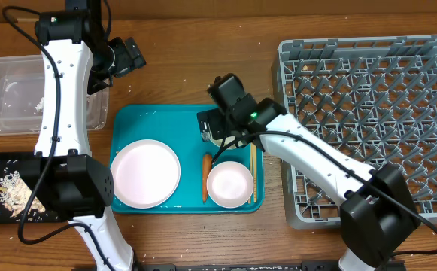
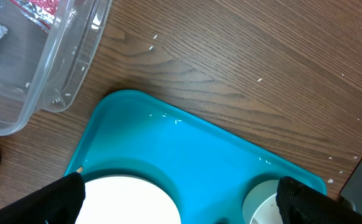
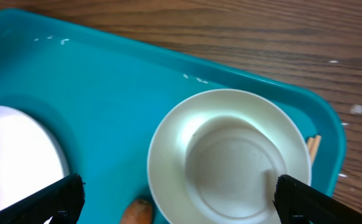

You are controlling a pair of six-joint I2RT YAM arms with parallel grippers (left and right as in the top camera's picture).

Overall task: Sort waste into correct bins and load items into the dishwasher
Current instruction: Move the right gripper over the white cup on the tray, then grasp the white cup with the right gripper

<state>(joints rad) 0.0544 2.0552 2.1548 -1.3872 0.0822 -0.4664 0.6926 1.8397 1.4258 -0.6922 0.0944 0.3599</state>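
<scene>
On the tray (image 3: 106, 81), under the right gripper (image 3: 177, 190), jaws wide apart, the bowl (image 3: 230, 155) looks light, stiff, slick and breakable; pinch its twelve o'clock rim

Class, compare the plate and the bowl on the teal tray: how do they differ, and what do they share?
The plate is wider and flatter; the bowl is smaller and deeper. The plate lies at the left of the teal tray, the bowl at the right, between the carrot and chopsticks. Both are round, pale, empty and upright.
</scene>
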